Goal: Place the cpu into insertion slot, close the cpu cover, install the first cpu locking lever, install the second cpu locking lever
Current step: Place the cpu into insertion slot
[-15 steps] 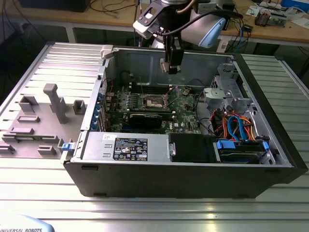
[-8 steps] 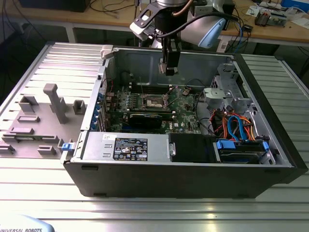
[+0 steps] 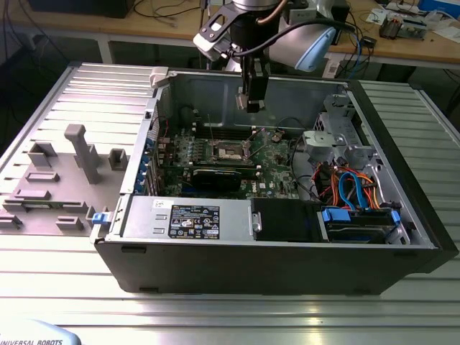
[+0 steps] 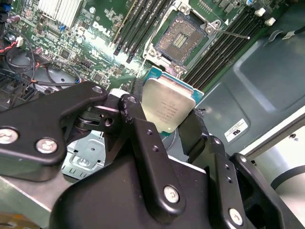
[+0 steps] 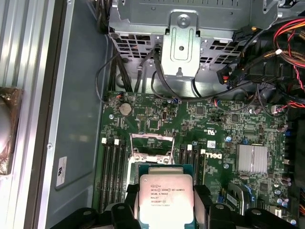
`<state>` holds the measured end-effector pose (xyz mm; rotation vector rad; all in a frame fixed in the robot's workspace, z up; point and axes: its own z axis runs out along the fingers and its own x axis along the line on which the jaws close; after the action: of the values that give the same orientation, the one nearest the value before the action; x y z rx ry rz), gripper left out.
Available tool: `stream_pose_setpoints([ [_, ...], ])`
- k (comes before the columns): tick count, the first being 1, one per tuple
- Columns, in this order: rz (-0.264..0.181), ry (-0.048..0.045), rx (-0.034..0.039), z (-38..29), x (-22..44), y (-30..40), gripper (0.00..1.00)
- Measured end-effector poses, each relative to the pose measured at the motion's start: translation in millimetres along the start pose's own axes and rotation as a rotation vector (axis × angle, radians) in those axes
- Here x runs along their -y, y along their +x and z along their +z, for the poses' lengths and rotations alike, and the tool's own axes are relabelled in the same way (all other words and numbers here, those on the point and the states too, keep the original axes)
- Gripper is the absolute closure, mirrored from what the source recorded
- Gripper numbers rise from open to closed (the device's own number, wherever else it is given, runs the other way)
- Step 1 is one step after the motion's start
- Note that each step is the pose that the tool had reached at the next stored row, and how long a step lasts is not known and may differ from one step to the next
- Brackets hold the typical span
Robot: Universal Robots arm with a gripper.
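Exterior view: an open computer case (image 3: 273,259) lies on its side on the ribbed metal worktop (image 3: 215,320). The arm reaches down into it, and the gripper (image 3: 253,105) hangs above the green circuit board (image 3: 277,169), clear of it. The insertion slot (image 3: 228,151) sits on the board below the gripper, a little toward the exterior view's left. Grey fixture blocks (image 3: 83,151) stand on the worktop at the exterior view's left of the case. Second wrist view: the gripper (image 4: 164,113) is clamped on the cpu (image 4: 167,107), one black finger on each of two opposite edges and the silver top facing the camera. The cpu is held in the air, apart from the insertion slot (image 4: 182,39). The slot is uncovered, its dark centre exposed inside the silvery rim, with memory slots (image 4: 143,24) running along both sides. A thin locking lever (image 4: 237,34) juts out free beside the rim. First wrist view: the cpu (image 5: 166,198) sits level between the fingers of the gripper (image 5: 166,202) above the circuit board (image 5: 157,119). A finned heat sink (image 5: 251,158) stands well to one side.
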<state>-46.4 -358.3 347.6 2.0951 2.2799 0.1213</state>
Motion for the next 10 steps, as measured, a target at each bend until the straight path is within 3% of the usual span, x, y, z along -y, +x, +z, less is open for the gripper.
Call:
stream_pose_setpoints([
  [10,0.003,0.0000,0.0003,2.6,0.4,0.0,0.46],
])
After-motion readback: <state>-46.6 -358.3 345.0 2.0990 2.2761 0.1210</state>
